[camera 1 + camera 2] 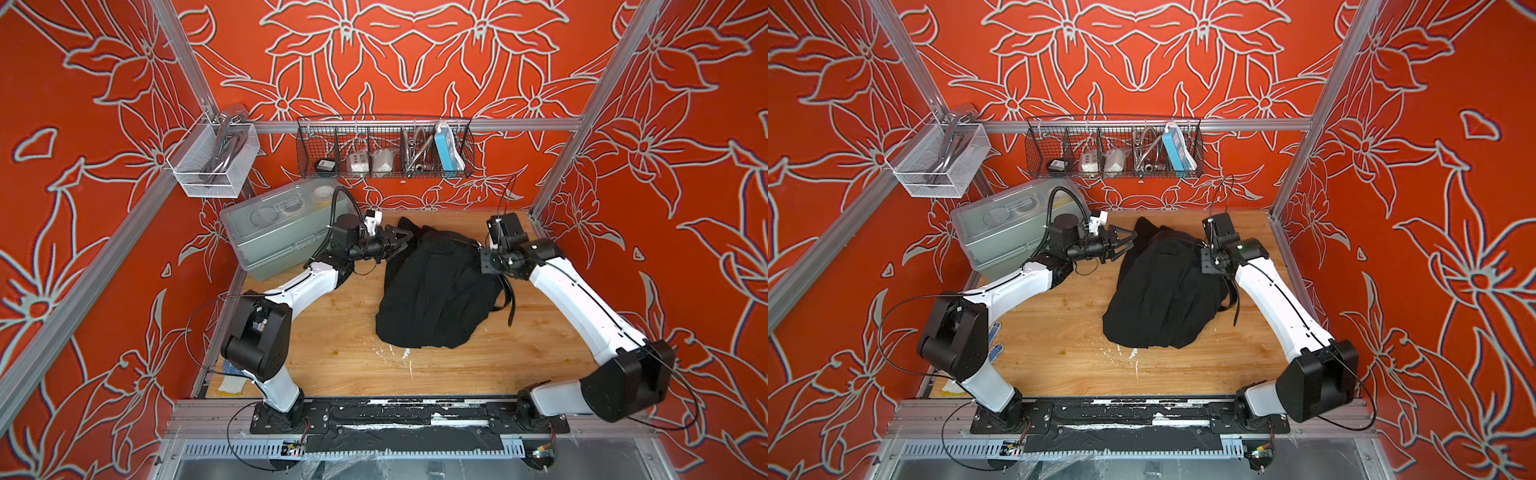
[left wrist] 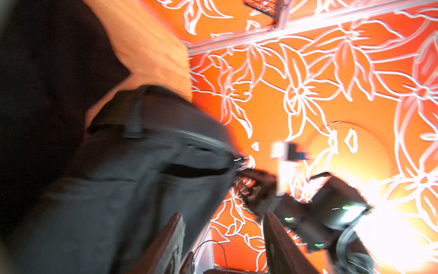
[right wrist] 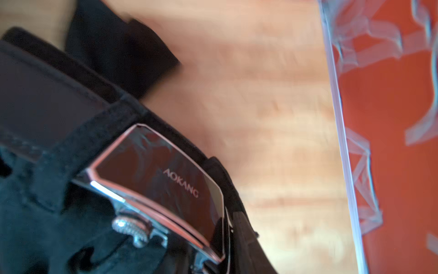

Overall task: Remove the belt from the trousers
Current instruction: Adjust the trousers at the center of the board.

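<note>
While the trousers (image 1: 432,286) lie heaped at the middle of the counter (image 1: 332,332), the belt (image 1: 510,301) loops out at their 4 o'clock edge, its buckle (image 3: 161,180) against the waistband. The left tool (image 1: 398,243) hangs at 11 o'clock, jaws apart, empty. The right tool (image 2: 246,180) meets the cloth at 2 o'clock; whether it grips, I cannot tell.

Lidded plastic box (image 1: 266,237), wire basket (image 1: 305,145) behind

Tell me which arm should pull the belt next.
Likely right. The right arm is at the trousers' edge where the belt trails out, its wrist view filled by the buckle; the left gripper is open and empty opposite.
</note>
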Available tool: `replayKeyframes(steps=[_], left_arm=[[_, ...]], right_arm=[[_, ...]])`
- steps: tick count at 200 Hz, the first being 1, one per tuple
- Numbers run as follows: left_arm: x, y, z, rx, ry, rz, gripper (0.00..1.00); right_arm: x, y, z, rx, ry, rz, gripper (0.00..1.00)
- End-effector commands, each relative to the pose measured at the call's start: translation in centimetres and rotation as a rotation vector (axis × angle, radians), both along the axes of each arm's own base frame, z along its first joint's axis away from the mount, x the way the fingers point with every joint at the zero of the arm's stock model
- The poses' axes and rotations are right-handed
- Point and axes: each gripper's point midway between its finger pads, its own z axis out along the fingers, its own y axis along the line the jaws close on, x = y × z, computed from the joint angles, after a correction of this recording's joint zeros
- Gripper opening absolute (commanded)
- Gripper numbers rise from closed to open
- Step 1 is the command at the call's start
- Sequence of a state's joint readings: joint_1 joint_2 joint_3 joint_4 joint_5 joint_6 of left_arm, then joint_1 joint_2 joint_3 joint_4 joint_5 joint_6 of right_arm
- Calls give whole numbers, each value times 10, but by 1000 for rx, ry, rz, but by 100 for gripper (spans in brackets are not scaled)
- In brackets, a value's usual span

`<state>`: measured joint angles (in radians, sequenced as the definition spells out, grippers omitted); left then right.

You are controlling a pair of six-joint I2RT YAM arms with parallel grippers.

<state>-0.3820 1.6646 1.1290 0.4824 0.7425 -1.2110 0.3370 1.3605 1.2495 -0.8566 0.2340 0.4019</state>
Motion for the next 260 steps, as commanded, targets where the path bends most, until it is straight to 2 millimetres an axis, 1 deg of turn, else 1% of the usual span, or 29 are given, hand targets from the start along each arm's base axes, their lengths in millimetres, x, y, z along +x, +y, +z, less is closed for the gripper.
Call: replayKeyframes(steps=[1, 10, 19, 36, 49, 64, 88, 112, 119, 139, 157, 175, 200, 234, 260], left_arm=[[-10, -16, 52, -151, -88, 0, 55], [-12, -24, 44, -139, -29, -1, 55], [-14, -31, 28, -101, 65, 8, 55], [-21, -36, 4, -84, 169, 59, 57], [-22, -39, -9, -93, 213, 84, 57], [-17, -40, -19, -101, 228, 107, 57], [-5, -38, -23, -131, 213, 163, 56], [2, -39, -27, -117, 217, 187, 57], [4, -40, -28, -122, 218, 190, 57], [10, -43, -30, -144, 226, 202, 56], [15, -47, -31, -156, 226, 205, 55], [16, -54, -31, -162, 231, 198, 55], [19, -58, -31, -167, 223, 195, 55], [23, -61, -33, -178, 227, 194, 53], [25, -64, -35, -180, 228, 188, 51]], right_arm=[[-9, 1, -8, 148, -40, -193, 0], [-8, 7, -10, 175, -36, -190, 0], [-6, 13, -14, 200, -34, -182, 0], [-1, 23, -21, 254, -49, -180, 0], [-1, 29, -24, 275, -36, -169, 0], [-2, 34, -26, 288, -22, -148, 0], [-4, 43, -25, 321, -26, -101, 0], [-3, 71, -20, 448, -39, 17, 0], [-3, 77, -19, 466, -45, 34, 0], [-3, 82, -21, 436, -38, 51, 0], [-3, 91, -17, 432, -45, 77, 0], [-5, 97, -16, 419, -46, 99, 0], [-6, 104, -14, 413, -45, 129, 0], [-7, 111, -14, 414, -42, 151, 0], [-7, 115, -18, 412, -27, 163, 0]])
